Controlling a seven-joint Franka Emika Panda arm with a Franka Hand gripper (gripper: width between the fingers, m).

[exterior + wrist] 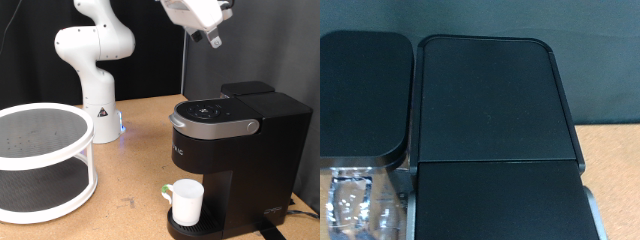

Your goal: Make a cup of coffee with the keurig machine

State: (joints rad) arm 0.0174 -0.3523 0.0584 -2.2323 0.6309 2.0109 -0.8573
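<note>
The exterior view takes in the whole setup: one keurig machine (pixel 235 140) standing on the bench (pixel 130 150) at about 4 o'clock in the picture, its lid down and its grey-silver handle curving across the front. One cup (pixel 186 202), white, sits upright on the round drip tray under the spout, at about 6 o'clock from the machine's buttons. The tool (pixel 214 38) hangs high in the air at 12 o'clock above the machine, touching nothing; whether its fingers are spread or closed I cannot tell, and nothing shows between them.

The wrist view shows none of that. It looks straight down on the machine's black top (pixel 490 95), a flat lidded panel with a raised rim, with a second rounded black cover (pixel 362 95) beside it and a bit of clear plastic (pixel 355 205) below that. The tool's fingers do not appear there.

The bench is light brown wood, set against a dark backdrop. One white two-tier round rack (pixel 40 160) stands at 9 o'clock in the exterior view, well apart from the machine. The arm's white base (pixel 98 110) rises behind it at about 11 o'clock.
</note>
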